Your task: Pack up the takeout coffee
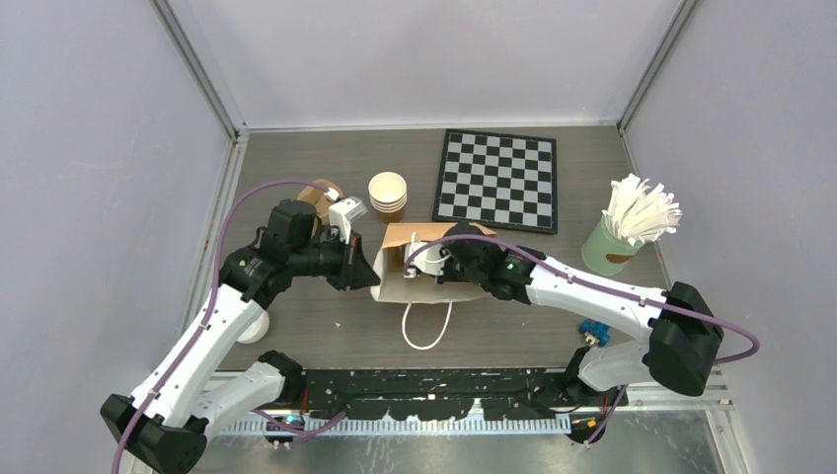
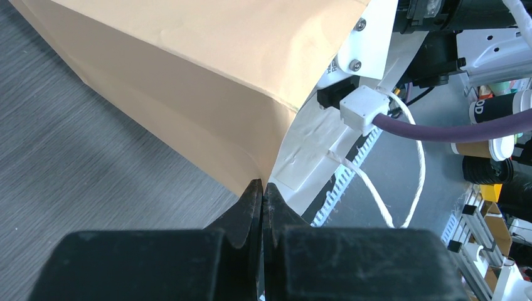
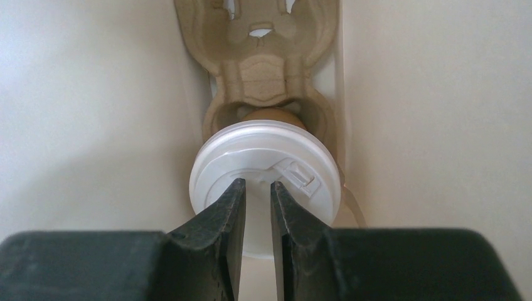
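Observation:
A brown paper bag (image 1: 395, 284) stands upright mid-table, its mouth open upwards. My left gripper (image 1: 365, 271) is shut on the bag's left edge (image 2: 251, 113), and the paper runs into the closed fingertips in the left wrist view (image 2: 263, 186). My right gripper (image 1: 422, 265) reaches into the bag. In the right wrist view the takeout coffee (image 3: 266, 157), a tan cup with a round white lid, sits in a cardboard carrier (image 3: 260, 69) inside the bag. The right gripper (image 3: 258, 185) is just in front of the lid, jaws a narrow gap apart, pinching nothing visible.
A stack of lidless tan cups (image 1: 388, 195) and a chessboard (image 1: 496, 180) stand behind the bag. A green cup of white sticks (image 1: 624, 229) is at the right. A loose white lid (image 1: 253, 329) lies by the left arm. The bag's white handle loop (image 1: 427, 328) trails forward.

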`<action>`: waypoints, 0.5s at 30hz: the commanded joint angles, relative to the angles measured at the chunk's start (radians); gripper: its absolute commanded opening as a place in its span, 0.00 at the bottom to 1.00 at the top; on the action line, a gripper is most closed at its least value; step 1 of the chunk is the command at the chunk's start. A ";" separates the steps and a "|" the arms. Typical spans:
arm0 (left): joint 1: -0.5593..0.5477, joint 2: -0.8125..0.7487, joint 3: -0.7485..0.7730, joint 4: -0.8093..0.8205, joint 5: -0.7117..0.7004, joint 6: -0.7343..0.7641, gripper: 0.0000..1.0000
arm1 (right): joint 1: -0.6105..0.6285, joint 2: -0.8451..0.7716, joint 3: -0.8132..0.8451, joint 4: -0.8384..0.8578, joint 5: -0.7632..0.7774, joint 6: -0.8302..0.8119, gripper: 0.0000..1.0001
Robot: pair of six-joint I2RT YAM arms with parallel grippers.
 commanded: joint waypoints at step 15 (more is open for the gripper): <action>-0.002 0.001 0.053 0.013 -0.011 -0.016 0.00 | -0.016 -0.063 0.101 -0.113 -0.053 0.081 0.30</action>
